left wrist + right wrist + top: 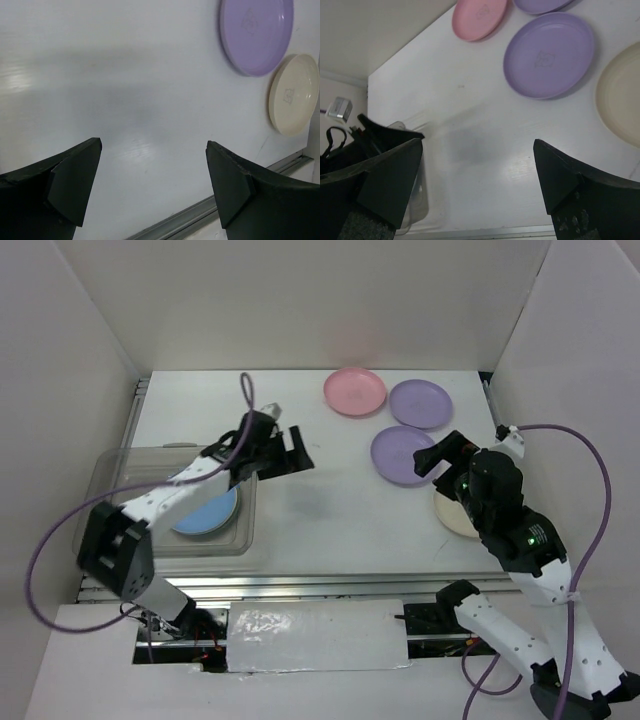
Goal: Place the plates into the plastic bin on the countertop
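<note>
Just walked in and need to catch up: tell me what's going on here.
Two arms are putting plates into a clear bin; a blue plate lies in it. The left gripper and right gripper are open and empty. On the table lie a pink plate, a far purple plate, a near purple plate and a cream plate. The right gripper hangs by those last two.

Bright, even overhead light casts soft grey shadows and mild glare on the countertop [150, 60].
</note>
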Motion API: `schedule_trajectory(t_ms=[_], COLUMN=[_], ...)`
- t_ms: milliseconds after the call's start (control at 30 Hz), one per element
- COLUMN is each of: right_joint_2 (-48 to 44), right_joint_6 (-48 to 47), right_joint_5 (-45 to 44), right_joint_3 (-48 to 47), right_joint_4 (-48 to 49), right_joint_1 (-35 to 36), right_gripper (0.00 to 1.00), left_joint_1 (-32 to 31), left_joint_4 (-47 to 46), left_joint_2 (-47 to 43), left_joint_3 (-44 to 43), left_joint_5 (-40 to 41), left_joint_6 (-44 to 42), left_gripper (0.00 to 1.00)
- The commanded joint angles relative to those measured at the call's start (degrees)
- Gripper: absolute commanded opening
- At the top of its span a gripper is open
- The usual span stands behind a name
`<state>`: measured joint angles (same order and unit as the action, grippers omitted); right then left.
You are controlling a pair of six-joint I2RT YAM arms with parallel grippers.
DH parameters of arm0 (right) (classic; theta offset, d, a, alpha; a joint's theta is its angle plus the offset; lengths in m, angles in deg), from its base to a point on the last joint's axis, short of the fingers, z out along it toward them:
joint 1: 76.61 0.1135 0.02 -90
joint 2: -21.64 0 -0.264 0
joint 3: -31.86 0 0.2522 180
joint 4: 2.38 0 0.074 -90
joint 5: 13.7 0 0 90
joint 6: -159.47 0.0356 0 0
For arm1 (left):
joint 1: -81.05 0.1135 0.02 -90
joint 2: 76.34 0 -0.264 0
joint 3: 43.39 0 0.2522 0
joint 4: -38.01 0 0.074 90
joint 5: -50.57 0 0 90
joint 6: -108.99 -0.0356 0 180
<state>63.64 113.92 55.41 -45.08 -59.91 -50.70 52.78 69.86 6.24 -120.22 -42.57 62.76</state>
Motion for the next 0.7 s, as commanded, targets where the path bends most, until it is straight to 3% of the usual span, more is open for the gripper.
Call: schedule_trajectory(t_ms=[0, 300, 400, 533, 667], right_joint_2=[0.01, -3.85, -4.38, -7.27, -8.16], right_joint_6=[-4.27, -7.44, -9.02, -9.91, -9.91], right_joint_5=[3.82, 16.91, 20.08, 23.14, 24.92], right_joint_3=[0.60, 5.52, 6.75, 9.29, 9.65], right_joint_4=[-3.95, -0.79, -0.62, -0.71, -0.26], right_joint_1=[-4.54, -14.39, -15.63, -17.03, -17.56], right_gripper=[1.00, 1.00, 1.00, 1.00, 1.00], left_joint_1=[-4.77, -10.66, -11.19, -11.45, -12.68], left_joint_4=[-7.98, -3.85, -4.46, -8.24, -3.25], left_joint_2=[13.58, 46.84, 53.27, 56.89, 59.44], left_joint_3=[-13.43, -44.12, -49.68, -50.57, -54.42], left_joint_5=[-1.00, 2.44, 0.77, -0.12, 6.01], left_joint_6=[3.16, 3.69, 3.87, 5.97, 5.45], left_gripper=[0.99, 0.99, 0.98, 0.96, 0.88])
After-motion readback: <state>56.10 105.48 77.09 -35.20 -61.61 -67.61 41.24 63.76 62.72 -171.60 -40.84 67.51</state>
